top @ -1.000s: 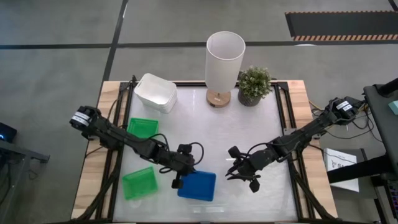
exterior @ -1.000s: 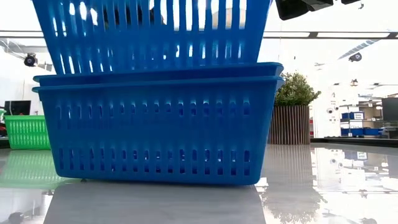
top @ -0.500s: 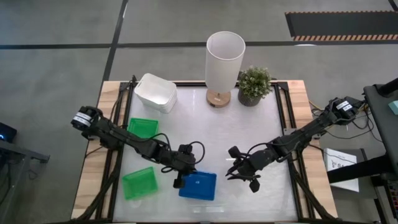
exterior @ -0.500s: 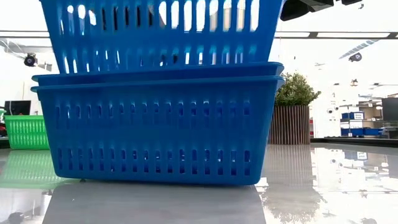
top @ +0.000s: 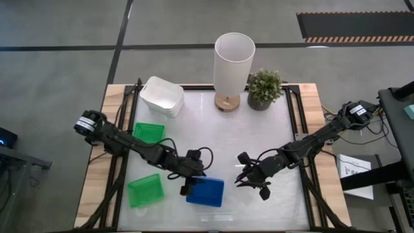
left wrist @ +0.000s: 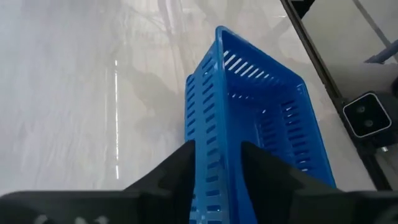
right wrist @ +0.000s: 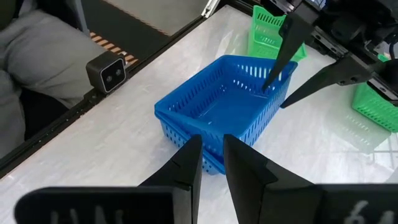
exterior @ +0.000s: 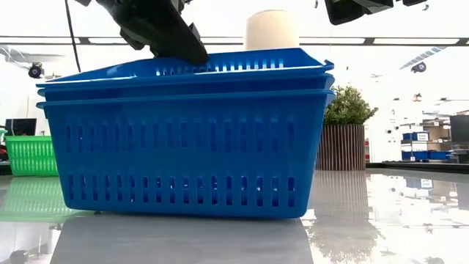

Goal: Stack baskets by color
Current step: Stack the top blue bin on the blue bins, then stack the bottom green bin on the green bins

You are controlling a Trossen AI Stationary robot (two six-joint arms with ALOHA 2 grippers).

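Note:
A stack of blue baskets (top: 207, 192) stands near the table's front edge. Its top basket (exterior: 220, 66) nests in the two below, with the rim slightly tilted. My left gripper (left wrist: 217, 155) is open at the stack's far left corner. One finger is inside the top basket and one outside its far long wall. My right gripper (right wrist: 213, 152) hangs a little open to the right of the stack, with nothing between its fingers. Two green baskets (top: 149, 133) (top: 145, 189) lie apart at the left, and white baskets (top: 162, 96) sit at the far left. My left gripper has its fingers (right wrist: 273, 74) slanting down from the left on either side of the top basket's far long wall (left wrist: 208, 124), near its left end. Whether they touch the wall, I cannot tell. The basket rests in the stack.
A tall white lamp (top: 233, 61) and a potted plant (top: 264, 87) stand at the far edge. The glossy tabletop (top: 259, 136) lies bare between them and the grippers. Black frame rails run along both sides.
The top blue basket, which stood high above the other two, has come down and now nests in them. Its rim sits just above theirs. Both arms have kept their places.

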